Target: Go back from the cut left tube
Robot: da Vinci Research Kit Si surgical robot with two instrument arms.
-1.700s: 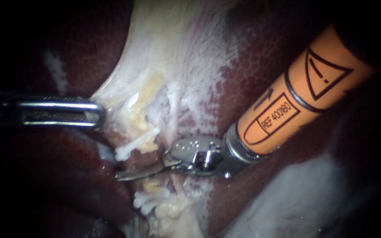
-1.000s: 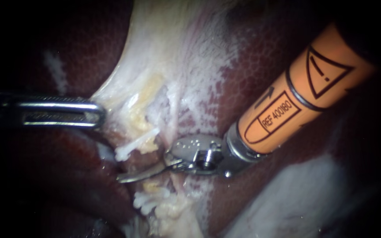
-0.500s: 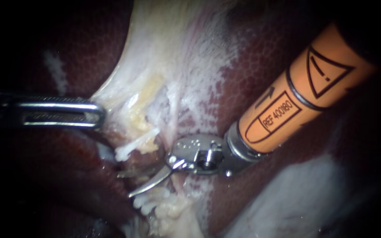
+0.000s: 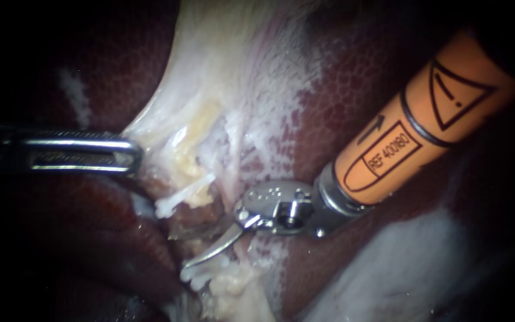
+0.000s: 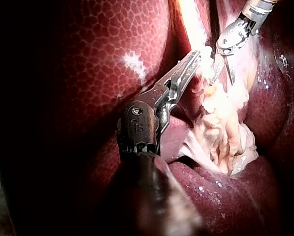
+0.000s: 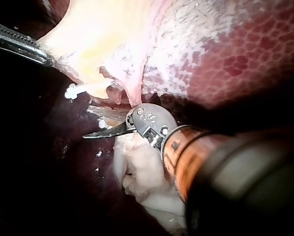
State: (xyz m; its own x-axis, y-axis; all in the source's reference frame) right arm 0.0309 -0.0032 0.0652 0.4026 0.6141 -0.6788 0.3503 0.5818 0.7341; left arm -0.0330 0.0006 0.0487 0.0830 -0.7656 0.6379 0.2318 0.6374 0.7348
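Two open blades of the right tool (image 4: 180, 250) sit beside the cut tube (image 4: 186, 214), not yet backed away. The left tool (image 4: 132, 155) grips pale tissue (image 4: 174, 113).

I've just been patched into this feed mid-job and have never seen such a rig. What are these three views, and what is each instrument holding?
Two thin robot instruments are working on a pig's liver on a bench. The wide picture comes from the endoscope, close to the tissue. The other two come from cameras on each instrument's arm. The left instrument enters from the left, its jaws shut on the pale tissue. The right instrument, with the orange shaft, ends in curved blades that stand open and hold nothing. By the blades lies the cut tube, with a white clip on one end and more clips on the other.
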